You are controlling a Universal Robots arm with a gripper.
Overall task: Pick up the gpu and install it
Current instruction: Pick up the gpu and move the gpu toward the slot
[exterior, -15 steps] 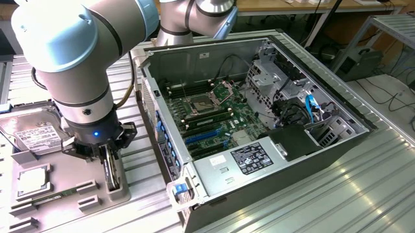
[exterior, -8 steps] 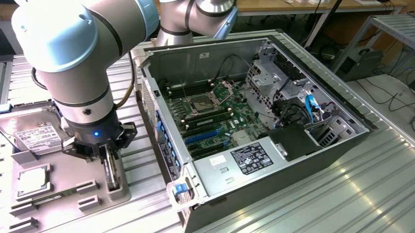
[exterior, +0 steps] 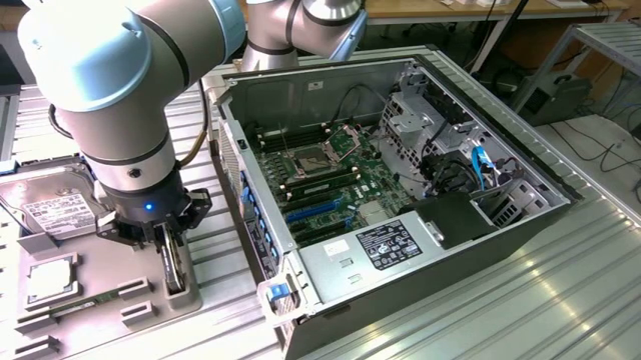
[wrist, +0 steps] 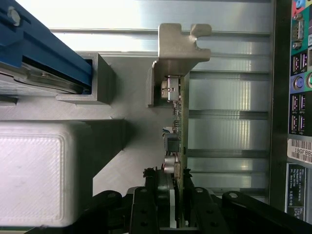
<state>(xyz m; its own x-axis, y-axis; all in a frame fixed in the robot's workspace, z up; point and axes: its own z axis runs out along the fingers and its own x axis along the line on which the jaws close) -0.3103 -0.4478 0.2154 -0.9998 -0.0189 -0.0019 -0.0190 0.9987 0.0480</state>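
The gpu (exterior: pixel 173 268) stands on edge in a slot of the grey parts tray (exterior: pixel 110 296), at the exterior view's left of the open computer case (exterior: pixel 331 90). My gripper (exterior: pixel 168 251) hangs straight over it, its fingers reaching down both sides of the card. In the wrist view the gpu (wrist: pixel 179 122) is edge-on, a thin green board with small parts and a silvery end bracket (wrist: pixel 178 48). The gripper (wrist: pixel 175 197) straddles the card's near end, its black fingers (wrist: pixel 160 195) close beside it. The jaws stand narrowly open, and I cannot see a firm clamp.
A silver hard drive (exterior: pixel 55 210) and a CPU (exterior: pixel 48 277) lie on the tray near the gripper. Blue expansion slots (exterior: pixel 318 214) run along the case's motherboard. The wrist view shows the case's rear ports (wrist: pixel 300 97), a blue-framed drive (wrist: pixel 44 53) and a white block (wrist: pixel 34 170).
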